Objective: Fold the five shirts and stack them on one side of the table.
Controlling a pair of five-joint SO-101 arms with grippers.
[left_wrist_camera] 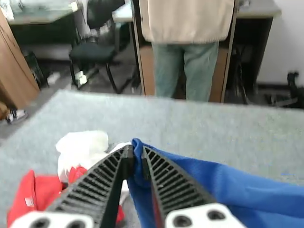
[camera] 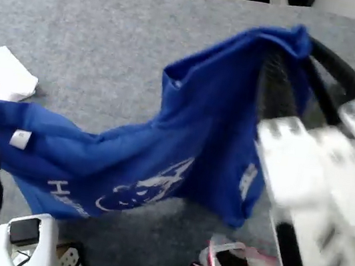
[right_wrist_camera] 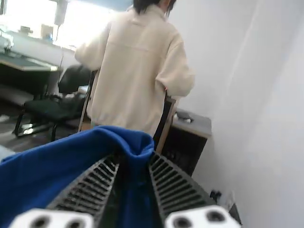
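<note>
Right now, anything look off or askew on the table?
The blue shirt hangs lopsided: the right gripper pinches one end high, the left gripper pinches the other low, so the middle sags bunched. The white shirt and red shirt lie crumpled, not folded.

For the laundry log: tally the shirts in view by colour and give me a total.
blue shirt: 1
white shirt: 1, a crumpled heap, so I cannot tell whether it hides another
red shirt: 1
Total: 3
</note>
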